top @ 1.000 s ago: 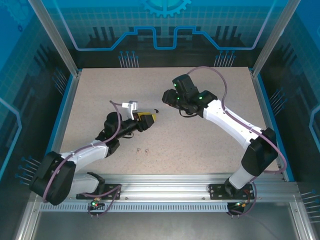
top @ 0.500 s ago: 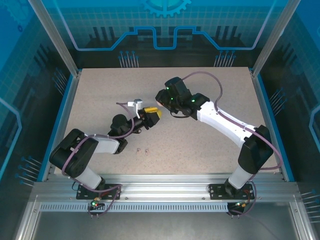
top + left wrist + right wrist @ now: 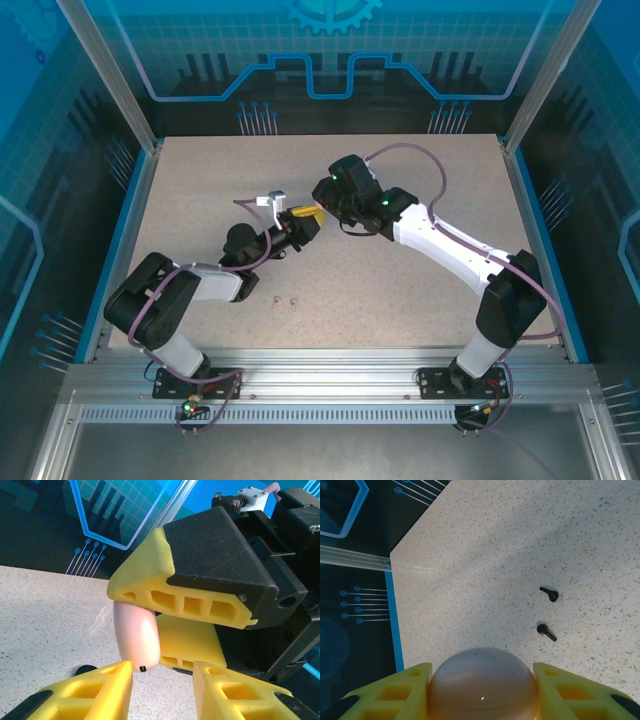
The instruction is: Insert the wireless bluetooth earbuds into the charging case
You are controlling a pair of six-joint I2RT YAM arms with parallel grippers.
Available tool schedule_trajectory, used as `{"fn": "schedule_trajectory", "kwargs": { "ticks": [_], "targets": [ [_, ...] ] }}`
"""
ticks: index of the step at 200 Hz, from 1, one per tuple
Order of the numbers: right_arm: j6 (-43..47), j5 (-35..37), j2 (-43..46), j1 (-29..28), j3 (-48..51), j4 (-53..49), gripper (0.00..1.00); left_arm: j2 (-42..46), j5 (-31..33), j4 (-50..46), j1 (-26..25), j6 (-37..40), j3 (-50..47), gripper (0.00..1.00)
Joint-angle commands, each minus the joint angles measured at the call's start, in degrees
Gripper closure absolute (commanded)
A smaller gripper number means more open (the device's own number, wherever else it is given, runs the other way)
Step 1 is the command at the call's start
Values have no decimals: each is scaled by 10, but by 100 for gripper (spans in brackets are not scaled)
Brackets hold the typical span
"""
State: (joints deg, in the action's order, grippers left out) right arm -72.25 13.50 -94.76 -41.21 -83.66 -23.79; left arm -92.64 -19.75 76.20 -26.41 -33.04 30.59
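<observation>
We log: right gripper (image 3: 482, 669) clamped on pale pink round case (image 3: 482, 695) | left gripper (image 3: 162, 679) jaws narrowly apart, gripping nothing, case edge at its 11 o'clock | two black earbuds (image 3: 549, 594) loose on table (image 3: 485, 550), 1 o'clock of case.

Two arms meet over the middle of the counter (image 3: 380, 300).
The charging case (image 3: 483, 685) (image 3: 314, 212) sits between the jaws of the right gripper. The left gripper (image 3: 305, 225) is just beside it, to the left and nearer. Two earbuds (image 3: 277, 298) lie side by side on the counter, nearer still.
</observation>
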Motion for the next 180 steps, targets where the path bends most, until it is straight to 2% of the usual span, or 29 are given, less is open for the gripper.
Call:
{"fn": "schedule_trajectory", "kwargs": {
  "ticks": [1,20,42,92,125,180],
  "targets": [
    [-15,-16,13,-8,13,21,65,-3,-6,40,-5,5,26,62],
    [-21,-18,13,-10,15,28,65,-3,-8,40,-4,3,29,61],
    [-26,-17,15,-11,18,34,65,-2,-9,40,-5,4,27,53],
    [-29,-22,29,-11,30,45,66,-2,-4,40,-5,11,25,55],
    [-37,-17,54,-11,57,61,66,6,4,40,-3,32,15,49],
    [-35,-8,84,-11,78,64,67,5,-10,40,5,34,21,50]
  ]
}}
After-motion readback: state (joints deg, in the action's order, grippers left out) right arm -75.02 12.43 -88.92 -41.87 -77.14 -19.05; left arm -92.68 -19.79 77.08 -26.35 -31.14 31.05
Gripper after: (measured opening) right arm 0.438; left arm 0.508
